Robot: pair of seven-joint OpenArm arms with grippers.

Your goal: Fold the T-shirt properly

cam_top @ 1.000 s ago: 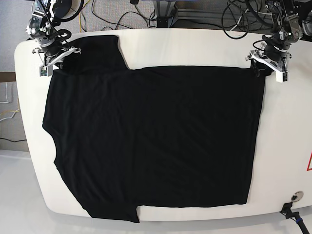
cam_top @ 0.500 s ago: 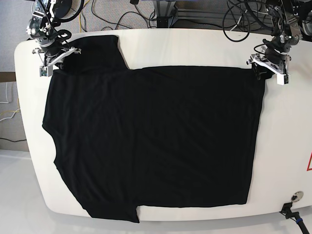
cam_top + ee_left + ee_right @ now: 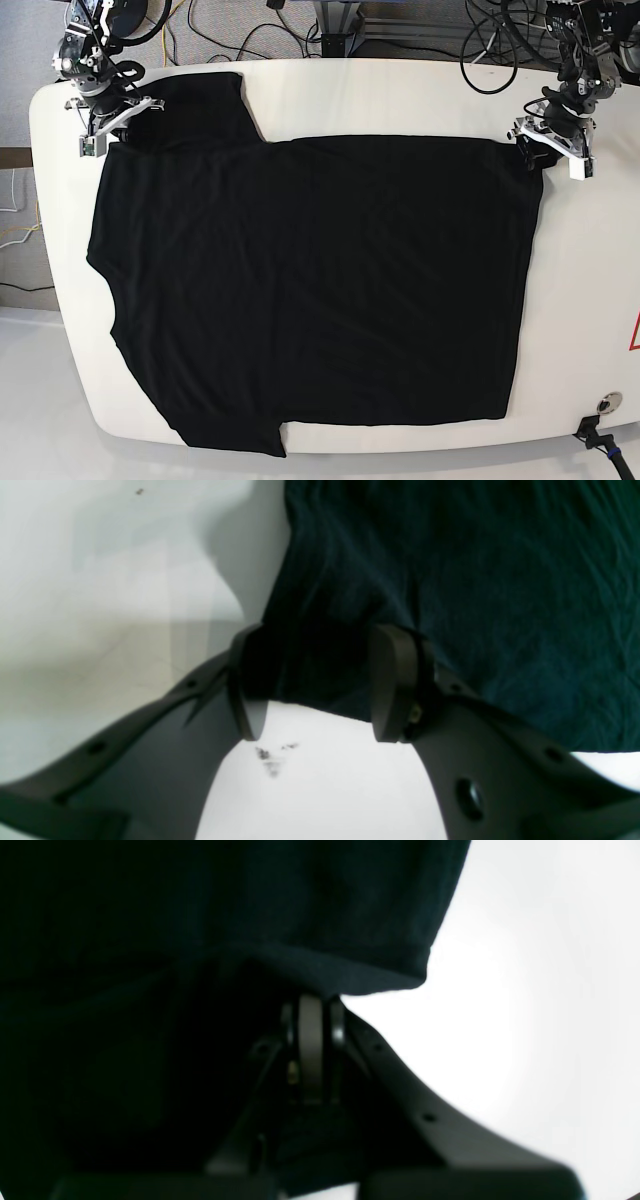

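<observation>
surface (image 3: pixel 400 95): white, rounded corners, glossy | rear: black cables (image 3: pixel 250 35) tangled on grey floor, metal frame post (image 3: pixel 335 25) | front-right: round fitting (image 3: pixel 607 405), red triangle mark (image 3: pixel 634 335) at edge | left: pale floor (image 3: pixel 30 390) | light: even, overhead

lab: loose cables (image 3: pixel 250 35), white table (image 3: pixel 400 95)

in your left wrist view, the left gripper (image 3: pixel 312 682) has its jaws spread apart, straddling the corner of the t-shirt (image 3: pixel 450 590). the dark fabric lies between the two pads (image 3: pixel 392 680) and fills the upper right of the view. the white table (image 3: pixel 100 580) shows at left and below, with a small dark smudge (image 3: pixel 270 760) near the left fingertip.
</observation>
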